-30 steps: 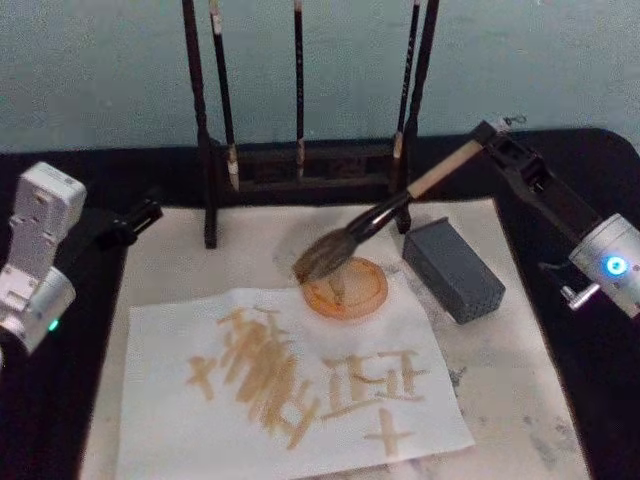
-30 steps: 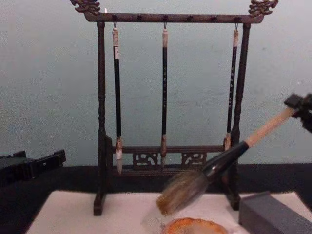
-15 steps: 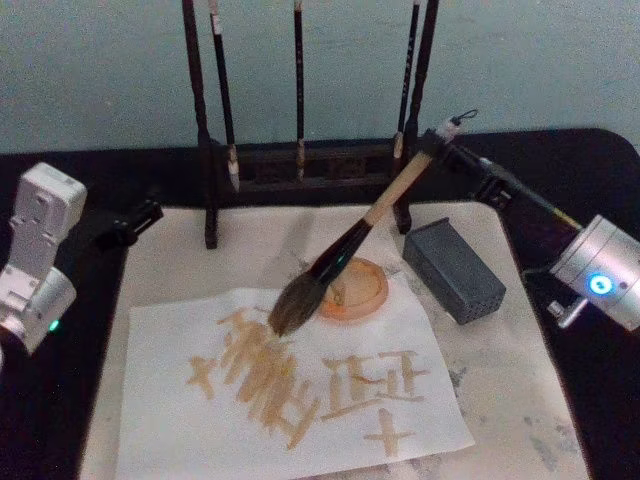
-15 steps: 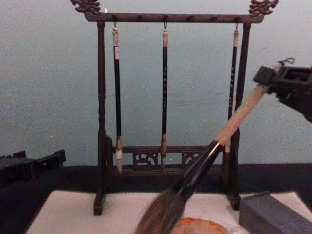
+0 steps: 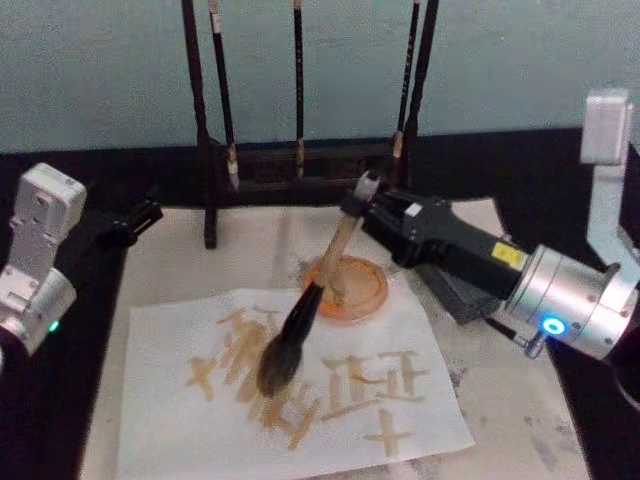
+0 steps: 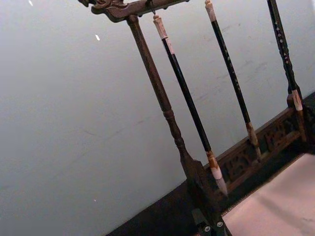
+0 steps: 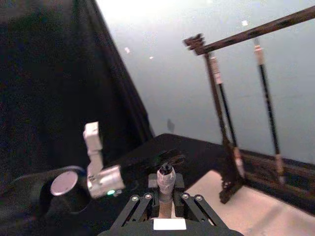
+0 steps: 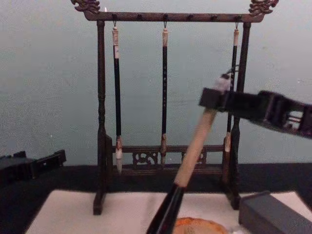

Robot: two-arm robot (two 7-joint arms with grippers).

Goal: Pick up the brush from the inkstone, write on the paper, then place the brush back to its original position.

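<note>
Over the paper (image 5: 160, 430), the right gripper (image 5: 352, 203) pinches the brush (image 5: 312, 295) by its top end, and the left gripper (image 5: 135, 218) sits far left.

brush (image 5: 318, 285): smooth pale wood is seen on the handle, gloss on the black ferrule, coarse grey-brown hair at the head.
inkstone (image 5: 366, 291): orange-brown, glazed, shiny.
paper (image 5: 180, 405): thin, matt, off-white, beside the inkstone.
right tool (image 5: 358, 196): matt black plastic; brushed metal behind it.
rack (image 5: 205, 150): dark polished wood, behind the inkstone.
block (image 8: 273, 214): matt grey, finely rough.
mat (image 5: 520, 400): off-white cloth, stained.
</note>
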